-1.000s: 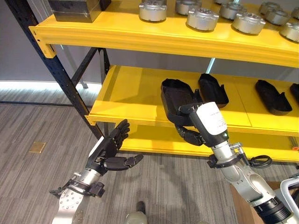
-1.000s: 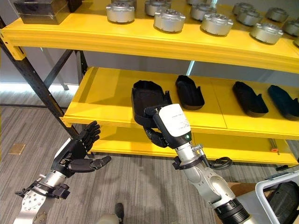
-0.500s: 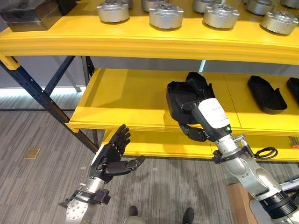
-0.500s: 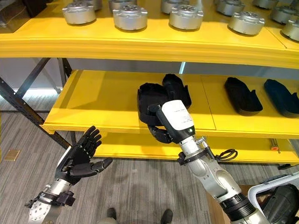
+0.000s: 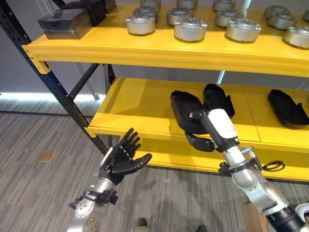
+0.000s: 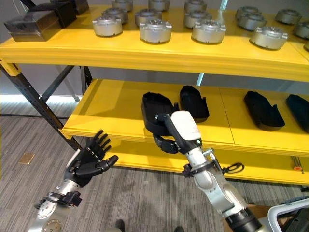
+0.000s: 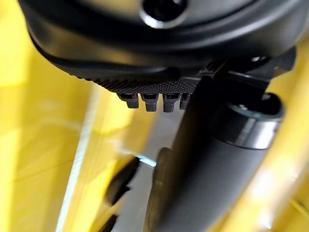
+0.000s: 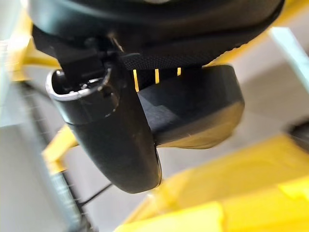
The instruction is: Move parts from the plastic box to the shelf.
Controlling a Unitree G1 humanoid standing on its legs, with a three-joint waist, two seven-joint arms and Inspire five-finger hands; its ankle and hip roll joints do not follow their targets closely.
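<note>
Two dark robot hands reach toward a yellow metal shelving rack. Nearest, low on the robot's left, the left hand [image 5: 120, 158] hangs over grey wood-patterned flooring [image 5: 34, 145] with its fingers straight and spread, thumb out, holding nothing; it has lifted a little over the last second.

Further in, the right hand [image 6: 166, 143] is in front of the front lip of the middle yellow shelf board [image 5: 140, 104], thumb and fingers curled round the near end of a black moulded plastic shell part [image 5: 187, 111]. That part is now held in the air, just beside a second black shell part [image 5: 218, 99] behind it. A second ago it was held much the same way in the hand. The whole picture has also shifted, so the camera moved.

Placement looks unfinished; letting go likely remains.

Further right lies another black shell part [image 5: 287, 107]. Farthest, the top yellow shelf board [image 5: 159, 50] carries silver round metal castings [image 5: 190, 29] and a dark grey metal block [image 5: 65, 22].
</note>
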